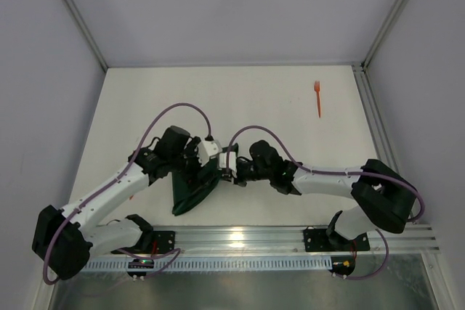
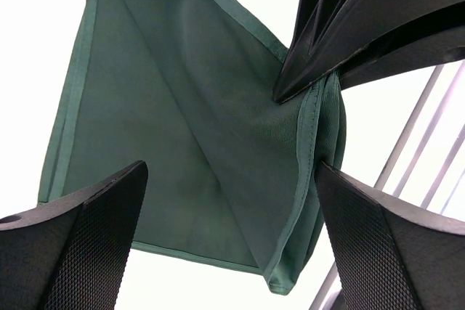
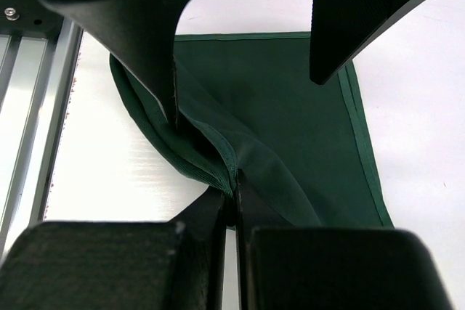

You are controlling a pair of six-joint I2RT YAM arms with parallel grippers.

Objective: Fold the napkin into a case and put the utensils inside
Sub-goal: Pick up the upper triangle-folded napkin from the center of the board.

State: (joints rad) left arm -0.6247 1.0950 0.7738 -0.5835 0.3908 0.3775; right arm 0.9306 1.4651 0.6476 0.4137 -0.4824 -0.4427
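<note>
So we're in the folding step, nowhere near loading anything into a case yet. The napkin [image 1: 190,192] sits by the near edge of the worktop [image 1: 276,107], a bit left of middle, right between the two arms. It's already doubled over on itself, but it looks more like a loose wedge than a pouch.

The right gripper [image 3: 234,197] is clamped tight on the stacked hems at one corner, and you can see the layers squeezed between its fingers. The left gripper [image 2: 230,172] hangs over the cloth with its jaws wide apart, one finger either side of the fabric, gripping nothing.

From above, the napkin's long axis runs diagonally, near-left to far-right. The narrow end points at the near edge, and the pinched corner is at the far-right end.

My guess for the next move: the left one has to come down and close on a free edge, so the two can pull the fold flat and square. If the right lets go first, I'd expect those layers to slide apart.

The fork [image 1: 317,98] is well away, up toward the far right corner, lying near-to-far with the tines seemingly at the far end. The orange tip of a second utensil shows by the left arm.
</note>
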